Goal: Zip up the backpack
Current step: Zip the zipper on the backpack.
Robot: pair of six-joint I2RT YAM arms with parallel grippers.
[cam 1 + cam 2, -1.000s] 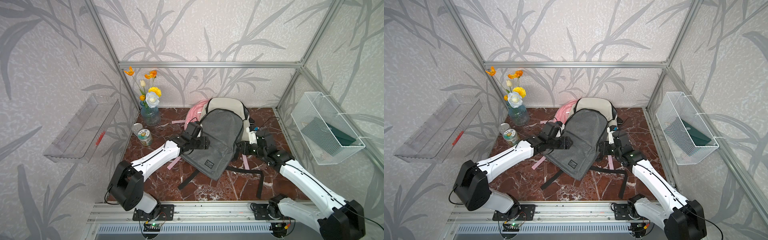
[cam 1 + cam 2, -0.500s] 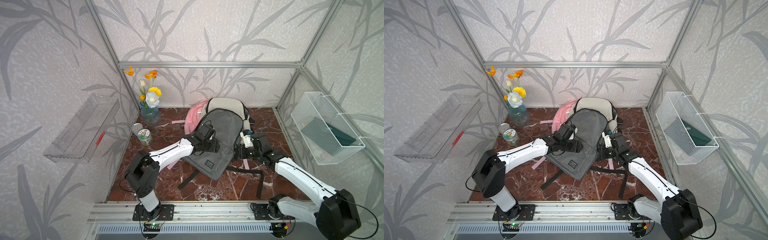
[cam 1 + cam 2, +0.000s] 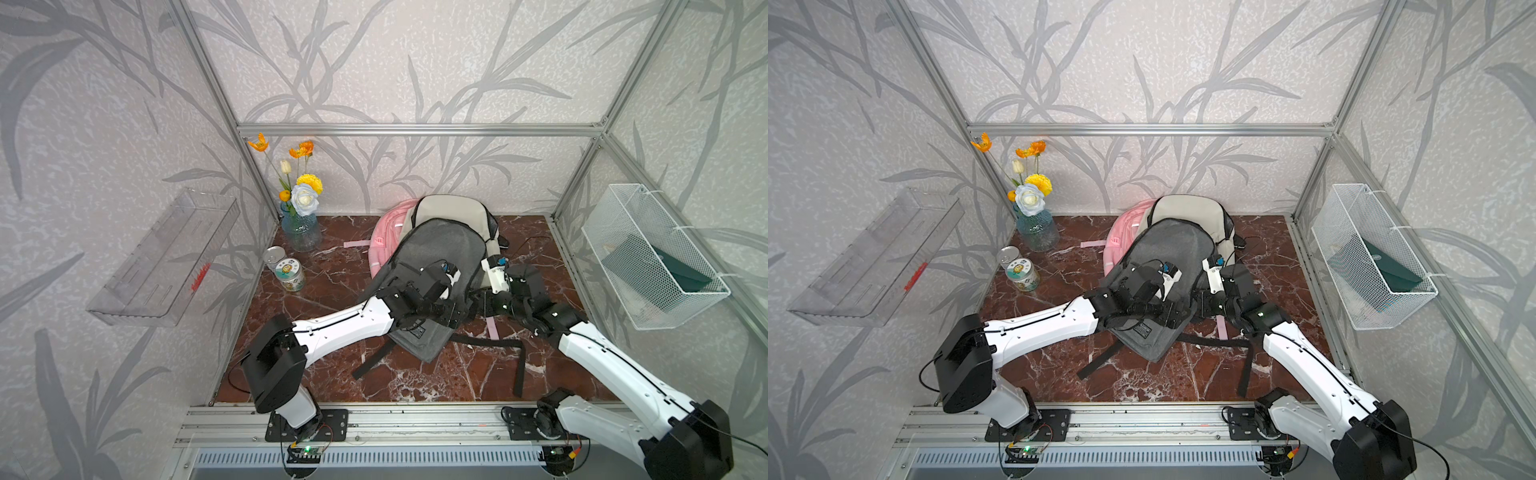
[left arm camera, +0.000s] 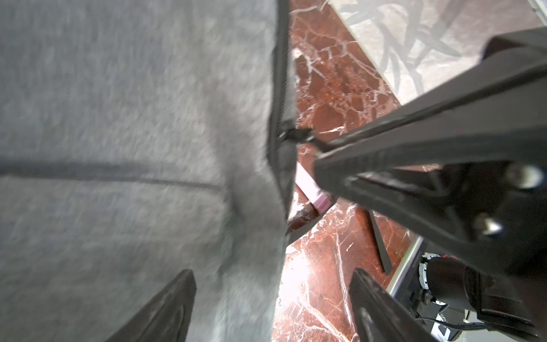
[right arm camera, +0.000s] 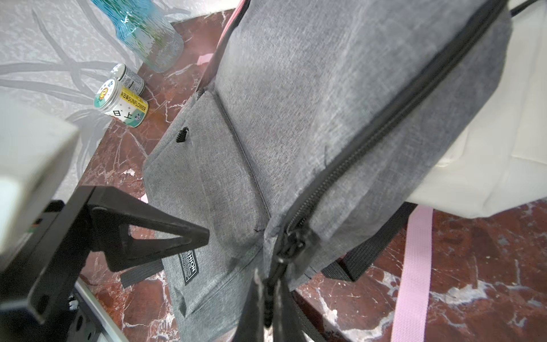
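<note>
Looking down, in both top views, on a glossy red-brown marble tabletop (image 3: 336,270) veined in white, fenced by aluminium framing and grey leaf-patterned walls. Showing a woven grey backpack (image 3: 436,249) lying at the middle, its upper end propped on a cream backpack (image 3: 449,210) and a pink backpack (image 3: 384,232) toward the back wall. Showing a ribbed blue glass vase (image 3: 302,235) holding fabric flowers (image 3: 305,195) in the back left corner, with two round tins (image 3: 291,276) just beside it. Showing a white wire basket (image 3: 611,232) on the right wall holding a flat dark green item (image 3: 681,272), and a clear plastic shelf (image 3: 166,257) on the left wall. Showing the left gripper (image 3: 451,318) and right gripper (image 3: 471,307) near each other at the grey backpack's right edge.

Filling most of the left wrist view with blurred heathered cloth, a black toothed zipper (image 4: 278,88) running along its edge. Showing the left gripper (image 4: 270,308) spread wide above the cloth, clasping nothing, and the right gripper (image 4: 318,151) pressed together on the small black zipper pull (image 4: 297,134).

Showing, from the right wrist, the right gripper (image 5: 270,305) pinching that zipper pull (image 5: 284,251) at the zipper's low end, with one of the left gripper's fingers (image 5: 165,234), black and wedge-shaped, beside a woven label (image 5: 188,266).
</note>
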